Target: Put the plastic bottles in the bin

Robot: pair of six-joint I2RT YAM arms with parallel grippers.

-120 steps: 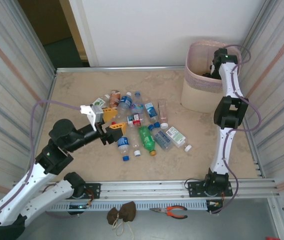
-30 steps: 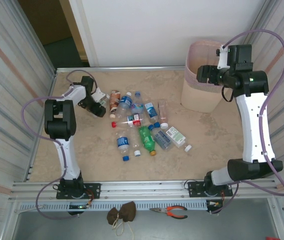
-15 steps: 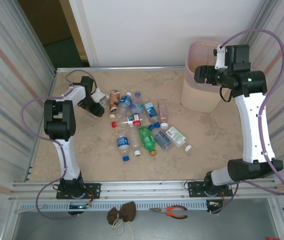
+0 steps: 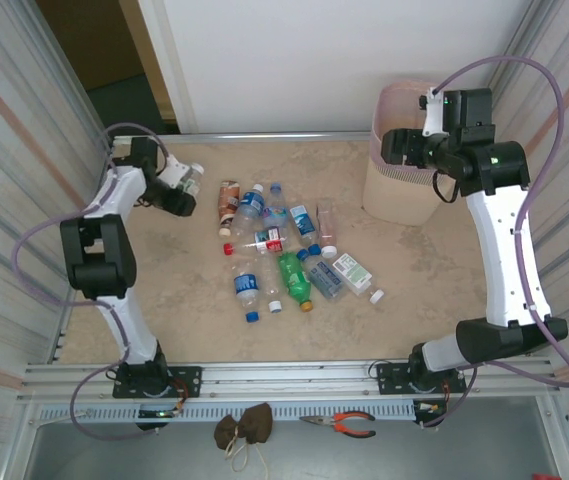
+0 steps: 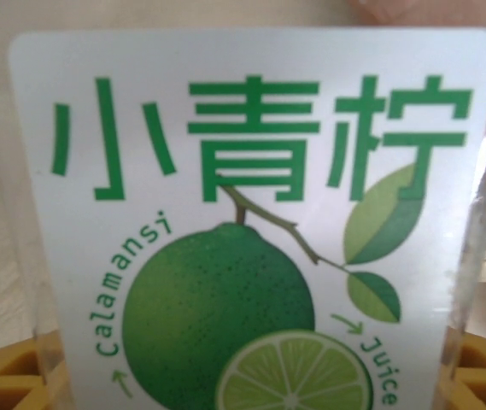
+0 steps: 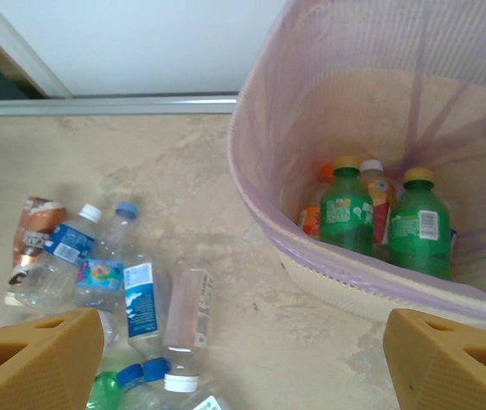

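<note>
My left gripper is shut on a clear bottle at the far left of the table, away from the pile. In the left wrist view its white label with a green lime sits right before the camera, between my yellow pads. Several plastic bottles, among them a green one, lie in a heap mid-table. The pale pink bin stands at the far right. My right gripper hovers open at its near-left rim. Inside the bin stand green bottles. The right gripper holds nothing.
A white cap and blue caps are on bottles in the heap. Striped curtains close in both sides. Orange-handled pliers and a brown bundle lie on the front ledge below the arm bases.
My left gripper has closed on the lime-label bottle and carried it back and to the left, away from the heap. My right gripper has risen out of the bin.
</note>
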